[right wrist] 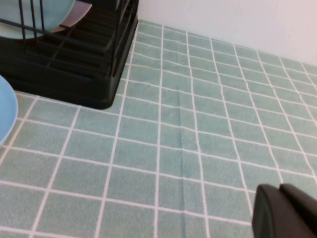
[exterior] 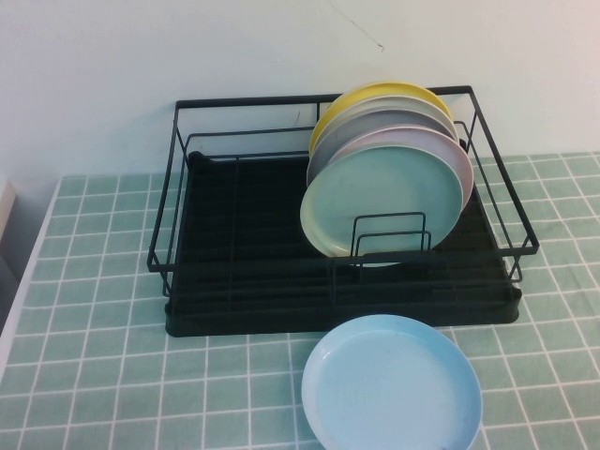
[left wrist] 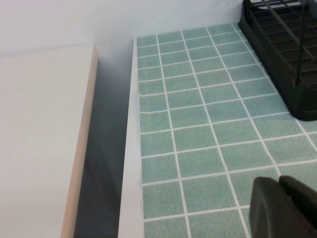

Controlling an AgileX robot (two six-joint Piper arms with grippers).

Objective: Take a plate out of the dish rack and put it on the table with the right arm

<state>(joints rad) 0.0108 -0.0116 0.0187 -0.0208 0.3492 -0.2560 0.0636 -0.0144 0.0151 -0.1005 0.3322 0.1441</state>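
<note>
The light blue plate (exterior: 392, 384) lies flat on the green-tiled desk (exterior: 94, 375) at the lower centre-right of the high view, just in front of the dish rack (exterior: 342, 291) and touching its tray base; its lower rim runs to the bottom edge of the frame. The black wire rack fills the middle of that view, and a row of plates leans upright in its right half: a pale mint-green plate (exterior: 380, 197) at the front, a pink plate (exterior: 459, 159) behind it, then a grey one (exterior: 394, 117) and a yellow plate (exterior: 375, 94) at the back. Neither arm appears in the high view. In the right wrist view, the right end effector (right wrist: 282, 213) shows at the lower right corner above bare tiles, its fingers closed together and empty, with the rack's corner at upper left and a sliver of the blue plate at the left edge. In the left wrist view, the left end effector (left wrist: 283, 206) sits at the lower right above the tiles near the desk's edge; I cannot tell its state.
</note>
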